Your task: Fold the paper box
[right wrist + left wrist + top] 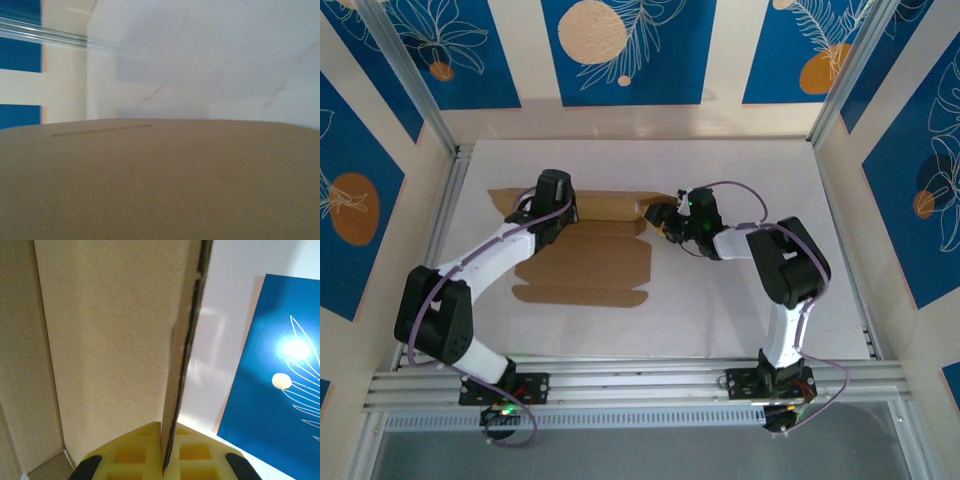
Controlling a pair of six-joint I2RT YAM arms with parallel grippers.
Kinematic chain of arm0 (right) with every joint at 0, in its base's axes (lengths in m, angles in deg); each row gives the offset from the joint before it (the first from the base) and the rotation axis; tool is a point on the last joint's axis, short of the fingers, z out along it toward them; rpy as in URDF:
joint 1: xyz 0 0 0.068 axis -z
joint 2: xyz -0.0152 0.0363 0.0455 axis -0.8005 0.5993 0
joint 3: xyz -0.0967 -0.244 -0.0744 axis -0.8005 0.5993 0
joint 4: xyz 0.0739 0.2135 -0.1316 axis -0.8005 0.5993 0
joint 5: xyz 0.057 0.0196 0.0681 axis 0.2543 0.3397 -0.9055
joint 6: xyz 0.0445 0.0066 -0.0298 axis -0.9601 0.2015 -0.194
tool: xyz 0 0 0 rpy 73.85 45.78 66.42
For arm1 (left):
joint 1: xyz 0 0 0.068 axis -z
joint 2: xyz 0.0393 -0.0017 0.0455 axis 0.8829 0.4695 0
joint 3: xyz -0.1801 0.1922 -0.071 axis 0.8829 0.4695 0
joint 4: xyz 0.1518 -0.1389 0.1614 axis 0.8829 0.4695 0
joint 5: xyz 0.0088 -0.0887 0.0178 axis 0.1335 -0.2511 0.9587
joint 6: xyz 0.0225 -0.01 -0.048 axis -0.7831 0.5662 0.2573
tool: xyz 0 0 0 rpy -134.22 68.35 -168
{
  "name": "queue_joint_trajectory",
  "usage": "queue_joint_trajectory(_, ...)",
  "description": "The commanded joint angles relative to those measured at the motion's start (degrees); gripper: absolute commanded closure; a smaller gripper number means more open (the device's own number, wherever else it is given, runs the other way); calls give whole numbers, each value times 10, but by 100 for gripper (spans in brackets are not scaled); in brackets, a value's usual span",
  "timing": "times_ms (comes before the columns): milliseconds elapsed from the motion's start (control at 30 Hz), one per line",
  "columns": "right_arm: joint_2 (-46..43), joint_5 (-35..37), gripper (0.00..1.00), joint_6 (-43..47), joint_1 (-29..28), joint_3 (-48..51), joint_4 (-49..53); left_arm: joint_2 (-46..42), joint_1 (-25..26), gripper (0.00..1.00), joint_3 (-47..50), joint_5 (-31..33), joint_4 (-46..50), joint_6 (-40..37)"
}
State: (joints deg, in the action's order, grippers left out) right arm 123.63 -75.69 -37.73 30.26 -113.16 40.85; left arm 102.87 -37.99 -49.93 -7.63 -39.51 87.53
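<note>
From above, the left arm's black wrist (pixel 555 195) covers part of the flat brown cardboard sheet (pixel 585 268), and the right gripper (pixel 662 222) at the sheet's right edge is too small and dark to read. Right wrist cam: cardboard's just a blur, cropped at the bottom. Left cam crops the yellow foam pads (pixel 130 457).

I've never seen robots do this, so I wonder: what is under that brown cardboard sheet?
The paper box rests on the white table, which shows all around it. Whatever sits directly beneath is covered by the cardboard, so I cannot tell.
</note>
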Motion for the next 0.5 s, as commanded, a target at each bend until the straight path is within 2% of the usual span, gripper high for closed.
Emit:
queue_joint_trajectory(0, -53, 72, 39, 92, 0, 18, 106, -2, -4, 100, -7, 3, 53, 8)
queue_joint_trajectory(133, -128, 165, 41, 125, -12, 54, 163, 1, -4, 100, -11, 6, 53, 8)
queue_joint_trajectory(267, -198, 229, 52, 155, -71, 94, 158, 8, -4, 100, -18, 7, 56, 8)
queue_joint_trajectory(367, -202, 239, 58, 113, -108, 121, 105, 13, -4, 100, -21, 10, 55, 13)
queue_joint_trajectory(467, -161, 258, 61, 102, -129, 88, 118, 12, -4, 100, -22, 13, 56, 14)
